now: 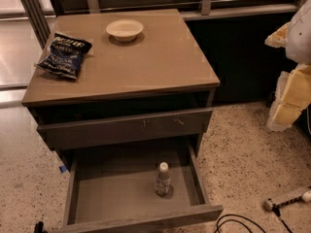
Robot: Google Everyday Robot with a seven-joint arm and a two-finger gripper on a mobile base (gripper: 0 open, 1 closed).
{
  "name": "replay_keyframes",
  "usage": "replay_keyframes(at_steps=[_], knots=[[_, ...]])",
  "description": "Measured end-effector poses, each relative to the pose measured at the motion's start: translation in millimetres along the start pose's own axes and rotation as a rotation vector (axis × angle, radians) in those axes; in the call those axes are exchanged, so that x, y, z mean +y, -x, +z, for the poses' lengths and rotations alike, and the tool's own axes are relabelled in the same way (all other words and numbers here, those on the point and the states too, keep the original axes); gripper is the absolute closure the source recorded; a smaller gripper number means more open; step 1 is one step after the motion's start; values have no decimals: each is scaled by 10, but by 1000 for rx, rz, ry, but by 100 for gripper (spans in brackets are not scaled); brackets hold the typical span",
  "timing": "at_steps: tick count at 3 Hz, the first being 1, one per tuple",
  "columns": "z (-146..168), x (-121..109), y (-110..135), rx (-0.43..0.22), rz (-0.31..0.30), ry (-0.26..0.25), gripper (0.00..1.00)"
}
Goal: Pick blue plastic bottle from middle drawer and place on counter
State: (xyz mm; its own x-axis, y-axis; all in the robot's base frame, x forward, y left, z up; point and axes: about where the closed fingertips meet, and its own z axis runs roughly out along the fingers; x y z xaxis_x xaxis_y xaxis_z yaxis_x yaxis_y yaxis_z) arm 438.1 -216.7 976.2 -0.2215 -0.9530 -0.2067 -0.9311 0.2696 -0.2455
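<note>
The gripper (274, 79) hangs at the far right of the scene, off to the side of the cabinet and well apart from it, well above the level of the counter (160, 57). Only the end of the arm shows: a white body comes in from the right edge, and two yellowish fingers (290, 98) reach out from it towards the left, one above the other. They stand apart, with nothing between them. Nothing is touching the gripper; it is out over the speckled floor (252, 149).

The bottle (162, 178) stands upright in the open drawer (107, 191), which is pulled out towards the near side. It sits on the flat drawer floor, right of centre, with its white cap up, near the right wall but not touching it. The rest of the drawer floor is bare.

Above it, the scratched drawer (121, 129) sticks out only a little way. On the counter, a dark blue snack bag (64, 55) lies near the left edge, and a shallow pale bowl (125, 29) sits towards the far side, near the middle. The two are well apart.

On the floor at the near right lie a black cable (238, 222) and a pale, stick-like object (289, 198); I cannot tell what it is.
</note>
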Motion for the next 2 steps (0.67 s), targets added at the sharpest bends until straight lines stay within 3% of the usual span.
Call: replay_keyframes(at_steps=[1, 2], knots=[[0, 0, 0, 0, 0, 0, 0], [21, -2, 4, -6, 2, -12, 17]])
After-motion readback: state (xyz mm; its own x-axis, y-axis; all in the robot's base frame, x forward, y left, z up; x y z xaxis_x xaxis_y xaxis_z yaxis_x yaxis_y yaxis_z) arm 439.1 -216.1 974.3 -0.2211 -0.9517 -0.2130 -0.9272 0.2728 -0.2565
